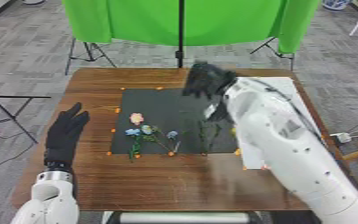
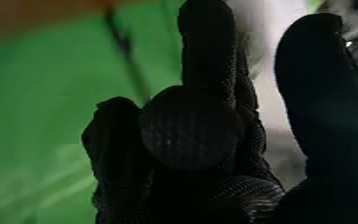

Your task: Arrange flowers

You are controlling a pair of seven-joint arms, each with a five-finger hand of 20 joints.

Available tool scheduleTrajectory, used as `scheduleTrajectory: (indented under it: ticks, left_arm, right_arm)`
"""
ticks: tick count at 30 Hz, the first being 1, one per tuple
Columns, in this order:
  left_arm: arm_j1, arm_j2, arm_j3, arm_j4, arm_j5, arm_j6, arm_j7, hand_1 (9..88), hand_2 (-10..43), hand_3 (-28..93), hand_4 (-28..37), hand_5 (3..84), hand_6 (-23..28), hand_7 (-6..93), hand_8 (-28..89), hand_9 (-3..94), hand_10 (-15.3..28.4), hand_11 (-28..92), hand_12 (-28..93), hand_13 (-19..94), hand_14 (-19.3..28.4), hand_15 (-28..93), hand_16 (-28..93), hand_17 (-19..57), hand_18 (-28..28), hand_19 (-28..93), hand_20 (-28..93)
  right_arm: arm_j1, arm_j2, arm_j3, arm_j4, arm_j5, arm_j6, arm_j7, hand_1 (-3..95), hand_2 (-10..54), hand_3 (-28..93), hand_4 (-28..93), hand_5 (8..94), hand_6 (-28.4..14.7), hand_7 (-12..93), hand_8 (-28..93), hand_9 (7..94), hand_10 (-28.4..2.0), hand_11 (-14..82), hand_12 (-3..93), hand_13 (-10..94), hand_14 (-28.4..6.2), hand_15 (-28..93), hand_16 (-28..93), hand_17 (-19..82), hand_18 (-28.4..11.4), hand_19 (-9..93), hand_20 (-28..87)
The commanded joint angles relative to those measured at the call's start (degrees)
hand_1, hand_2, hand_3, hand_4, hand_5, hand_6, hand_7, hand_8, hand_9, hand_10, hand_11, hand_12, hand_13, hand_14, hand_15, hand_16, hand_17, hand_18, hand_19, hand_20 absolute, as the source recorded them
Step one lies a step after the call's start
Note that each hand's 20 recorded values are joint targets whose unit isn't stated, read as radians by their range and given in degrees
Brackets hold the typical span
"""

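- Head view: a dark mat [image 1: 162,107] lies on the brown wooden surface [image 1: 175,180], and I use it as my landmark; small orange markers [image 1: 170,154] dot its edges.
- On the mat's near left part lie a pink flower [image 1: 136,118], blue flowers [image 1: 172,134] and green stems [image 1: 135,147]; farther right on it are thin green stalks [image 1: 206,135].
- The left hand [image 1: 64,132] is just beside the mat, to its left, fingers straight and released.
- The right hand [image 1: 209,80] is over the mat's far right corner. Its white arm [image 1: 282,145] stands in the way, hiding part of the mat's right edge and of the white sheet [image 1: 254,157] alongside.
- Beyond the mat, past the surface, hangs a green cloth [image 1: 135,20] with a black pole [image 1: 181,30] before it; a black stand [image 1: 7,112] is well off to the mat's left.
- Right wrist view: the right hand [image 2: 193,127] has its fingers loose, the thumb apart from them, nothing gripped; the green cloth is behind.
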Motion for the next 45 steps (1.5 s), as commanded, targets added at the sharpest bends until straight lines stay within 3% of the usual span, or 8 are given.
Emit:
scheduleTrajectory:
  ticks: [1,10,17,24,31,33,36,45]
  left_arm:
    - [0.78,-0.36,-0.11,-0.02,0.05,-0.22,0.13,20.3,-3.1,66,-23.9,42.8,3.8,9.1,-5,42.8,13.6,14,12,31,15.3,8,2,3.7,10.3,1,15]
    - [0.71,-0.43,-0.24,-0.12,0.27,-0.21,-0.2,21.3,-3.1,66,-23.4,42.8,4.0,8.9,-5,42.8,13.6,14,12,31,15.3,8,2,3.7,10.3,1,15]
    - [0.82,-0.57,-0.14,-0.13,0.31,-0.28,-0.55,21.7,-3.0,65,-23.2,42.9,4.0,9.1,-5,42.9,13.6,14,12,31,15.2,8,2,3.7,10.2,1,15]
    - [0.67,-0.66,0.0,0.02,0.3,-0.36,-0.66,21.7,-3.0,66,-23.1,42.9,3.9,9.1,-5,42.9,13.7,14,12,31,15.2,8,2,3.8,10.2,1,15]
    - [0.82,-0.56,-0.07,-0.1,0.27,-0.34,-0.87,21.9,-2.8,65,-22.9,42.9,3.9,9.1,-5,42.9,13.6,14,12,31,15.2,8,2,3.8,10.2,1,15]
    - [0.84,-0.66,-0.11,-0.12,0.27,-0.43,-0.79,22.0,-2.8,65,-22.9,42.9,3.9,9.0,-5,42.9,13.6,14,12,31,15.2,8,2,3.7,10.2,1,15]
    - [0.78,-0.6,-0.09,-0.04,0.24,-0.44,-1.02,22.0,-2.8,65,-22.8,42.9,3.9,9.1,-5,42.9,13.6,14,12,31,15.3,8,2,3.7,10.2,1,15]
    - [1.16,-0.22,-0.28,-0.25,0.25,-0.35,-1.21,22.1,-2.9,66,-22.7,43.0,3.9,9.1,-5,43.0,13.7,14,12,31,15.2,8,2,3.7,10.2,1,15]
  right_arm:
    - [6.96,5.37,7.65,10.4,-21.06,-9.83,2.61,44.7,-9.5,55,-16,70.1,1.2,18,-1,83.4,-12.6,21.3,21.7,90,-3.6,55,34,60,-12.5,93,53]
    - [7.37,2.12,15.75,20.74,-28.83,-25.52,3.28,38.3,-9.5,57,-15,57.0,0.2,14,-7,69.1,-15.6,15.8,21.4,80,-7.2,55,33,54,-14.9,93,51]
    - [5.81,-1.77,19.33,27.79,-31.95,-23.82,3.33,31.5,-9.5,52,-16,56.8,0.6,11,-7,75.1,-16.0,15.4,20.5,85,-6.1,56,32,58,-13.6,93,49]
    - [2.46,-4.1,22.82,30.76,-36.54,-20.61,1.44,34.2,-9.5,54,-16,57.9,1.2,12,-7,76.6,-15.2,15.3,19.6,88,-4.6,54,32,60,-12.6,93,49]
    - [-3.17,-4.06,23.42,30.93,-37.23,-8.44,-1.04,49.1,-9.5,55,-18,62.5,3.2,17,-7,80.6,-11.3,16.3,20.2,92,-2.1,53,33,62,-11.3,93,49]
    - [-4.12,-3.61,22.85,31.01,-36.51,-4.87,-0.31,59.5,-9.5,44,-15,68.8,2.8,18,2,85.5,-9.6,11.3,26.7,93,-1.7,53,33,63,-10.8,93,49]
    - [-4.9,-2.33,22.12,29.59,-33.9,-3.58,1.23,68.7,-9.5,40,-13,79.4,1.7,20,7,92.4,-8.0,6.9,32.9,94,-0.9,56,31,65,-10.0,93,49]
    - [-6.62,6.94,13.91,10.94,-17.9,0.61,2.99,71.3,-9.5,40,-14,81.0,-0.3,20,9,93.6,-8.0,7.8,34.0,94,-0.5,57,30,66,-9.1,93,49]
